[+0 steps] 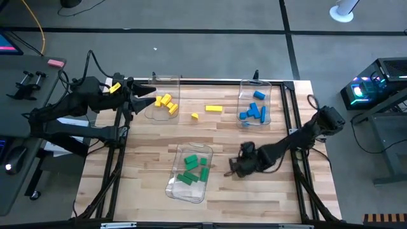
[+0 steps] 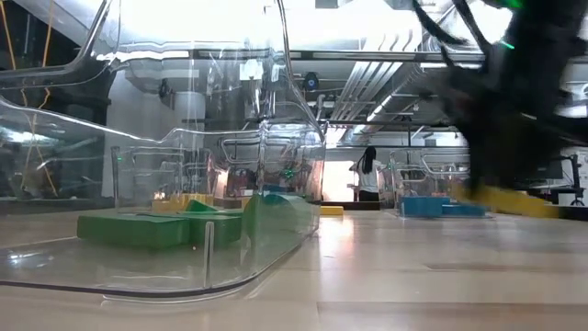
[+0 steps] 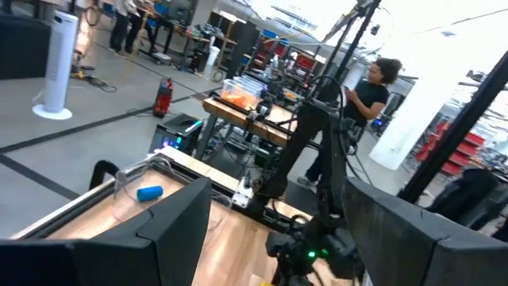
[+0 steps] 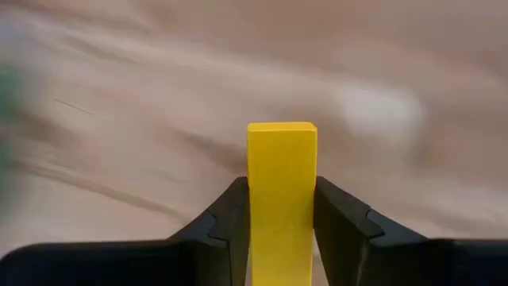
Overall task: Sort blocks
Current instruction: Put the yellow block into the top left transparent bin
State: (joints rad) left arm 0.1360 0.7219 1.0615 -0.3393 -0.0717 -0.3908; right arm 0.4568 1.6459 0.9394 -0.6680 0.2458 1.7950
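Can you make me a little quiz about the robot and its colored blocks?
1. True or false: the right gripper holds a yellow block.
2. Which color fills the bin nearest the right gripper? A green, B blue, C yellow.
3. How many yellow blocks lie loose on the table between the two far bins?

Key: 1 true; 2 A, green blocks; 3 two, a bar and a small piece.

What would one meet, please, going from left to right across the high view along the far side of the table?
Left gripper → bin with yellow blocks → small yellow block → yellow bar → bin with blue blocks.
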